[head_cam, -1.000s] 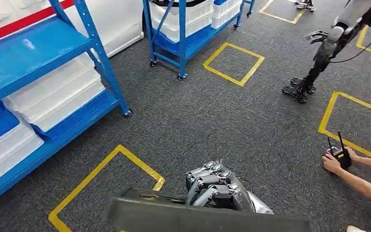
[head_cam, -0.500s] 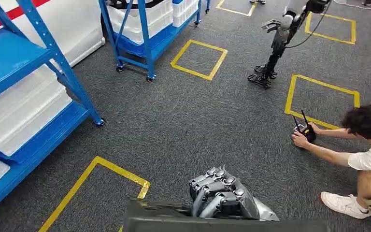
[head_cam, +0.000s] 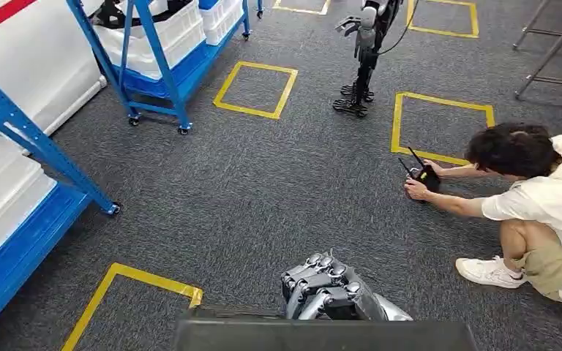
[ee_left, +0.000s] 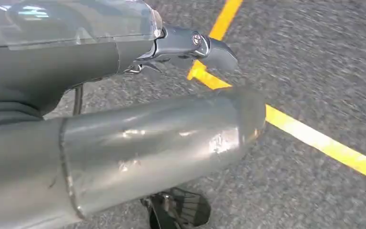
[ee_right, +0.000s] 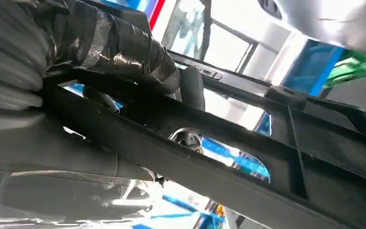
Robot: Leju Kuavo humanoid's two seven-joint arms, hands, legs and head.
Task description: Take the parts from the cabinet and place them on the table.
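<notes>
A long dark plastic part (head_cam: 322,335) lies across the bottom edge of the head view. My right hand (head_cam: 326,287) curls over its top edge and grips it. In the right wrist view the same black ribbed part (ee_right: 248,143) runs across the picture, with the hand's taped thumb (ee_right: 124,52) wrapped around its bar. In the left wrist view my left hand (ee_left: 76,71) hangs over the grey carpet, its thick thumb (ee_left: 162,143) and a dark finger (ee_left: 205,45) apart with nothing between them.
A person (head_cam: 534,197) crouches on the carpet at the right, holding a remote controller (head_cam: 426,175). Another robot's legs (head_cam: 362,51) stand farther ahead. Blue racks with white bins stand at the left (head_cam: 36,153) and at the back (head_cam: 154,51). Yellow tape squares (head_cam: 256,88) mark the floor.
The camera has swung to the right, so racks and floor marks slid left and the crouching person came fully into view. My right hand keeps its grip on the part.
</notes>
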